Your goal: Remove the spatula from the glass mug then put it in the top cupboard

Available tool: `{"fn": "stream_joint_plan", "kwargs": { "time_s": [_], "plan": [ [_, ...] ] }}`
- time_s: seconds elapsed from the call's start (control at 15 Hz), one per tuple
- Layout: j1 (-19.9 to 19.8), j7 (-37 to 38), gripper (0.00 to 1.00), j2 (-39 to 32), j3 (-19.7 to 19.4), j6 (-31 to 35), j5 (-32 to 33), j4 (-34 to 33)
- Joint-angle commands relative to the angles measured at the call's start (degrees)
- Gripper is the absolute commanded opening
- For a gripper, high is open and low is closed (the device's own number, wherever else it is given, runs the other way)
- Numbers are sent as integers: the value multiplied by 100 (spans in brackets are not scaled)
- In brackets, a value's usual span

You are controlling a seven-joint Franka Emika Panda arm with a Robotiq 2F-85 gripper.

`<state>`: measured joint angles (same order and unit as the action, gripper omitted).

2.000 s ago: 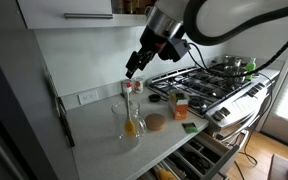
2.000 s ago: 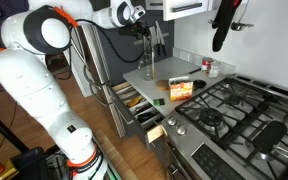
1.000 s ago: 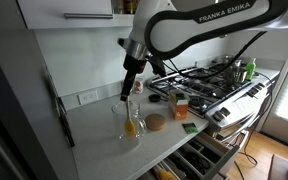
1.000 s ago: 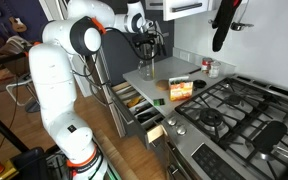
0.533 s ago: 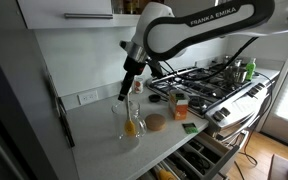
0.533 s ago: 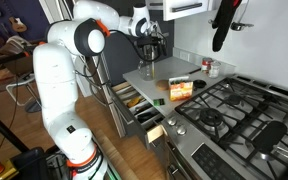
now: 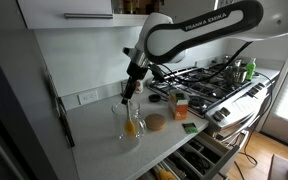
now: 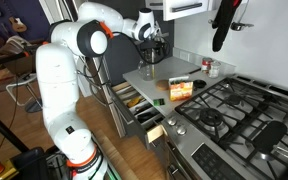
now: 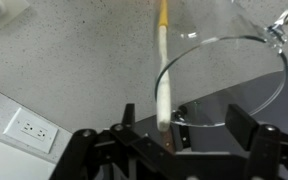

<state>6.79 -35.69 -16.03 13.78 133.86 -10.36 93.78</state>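
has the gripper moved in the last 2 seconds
Yes. In an exterior view the gripper has come down and slightly toward the wall, from well above the glass mug to just over its rim.

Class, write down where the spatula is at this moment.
The spatula stands in the glass mug on the grey counter, directly below the hand; in the wrist view its upper end lies between the hand's fingers.

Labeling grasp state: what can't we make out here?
- Wrist view: whether fingers touch the spatula; its near end blurs into them.
- Exterior view: gripper too small to read.
- Exterior view: cupboard cut by top edge.
- Wrist view: mug cut by right edge.
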Motion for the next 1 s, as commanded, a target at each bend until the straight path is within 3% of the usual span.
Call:
{"fn": "stream_joint_plan", "kwargs": {
  "time_s": [0.0, 0.33, 0.4, 0.53, 0.67, 0.73, 0.8, 0.93],
  "plan": [
    [-124, -329, 58, 38, 101, -9, -302, 133],
    [-121, -347, 19, 84, 60, -48, -304, 184],
    [-120, -327, 59, 94, 51, -41, -285, 197],
    [-134, -321, 59, 112, 43, -38, -277, 225],
    [-151, -340, 73, 131, 44, -47, -286, 258],
    [-161, -355, 74, 138, 49, -49, -301, 269],
    [-165, -365, 40, 137, 52, -48, -307, 271],
    [-167, -404, 43, 123, 63, -49, -315, 251]
  ]
}}
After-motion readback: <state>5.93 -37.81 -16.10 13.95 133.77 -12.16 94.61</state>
